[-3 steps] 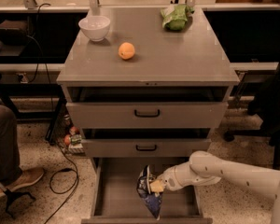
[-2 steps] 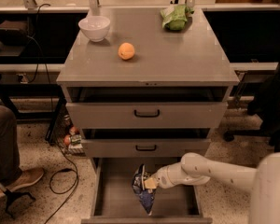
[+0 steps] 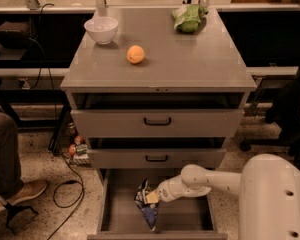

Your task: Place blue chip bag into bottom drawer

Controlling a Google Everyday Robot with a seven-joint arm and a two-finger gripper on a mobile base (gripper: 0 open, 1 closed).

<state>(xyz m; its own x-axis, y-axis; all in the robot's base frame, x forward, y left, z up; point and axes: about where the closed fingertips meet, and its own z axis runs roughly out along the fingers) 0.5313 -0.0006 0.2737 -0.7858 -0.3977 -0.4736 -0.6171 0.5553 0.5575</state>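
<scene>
The blue chip bag [image 3: 147,207] is upright inside the open bottom drawer [image 3: 185,219], left of its middle, its lower tip near the drawer's floor. My gripper [image 3: 153,197] reaches in from the right on a white arm [image 3: 210,180] and is opening at the bag's upper part. The drawer is pulled out below the two shallower grey drawers with black handles [image 3: 157,121].
On the cabinet top [image 3: 190,59] stand a white bowl [image 3: 101,29], an orange [image 3: 135,54] and a green bag [image 3: 188,17]. A person's leg and shoe [image 3: 10,184] are at the left, with cables on the floor. Cans and clutter [image 3: 76,146] lie left of the cabinet.
My arm has moved left, carrying the blue chip bag from the drawer's middle toward its left side and slightly lower.
</scene>
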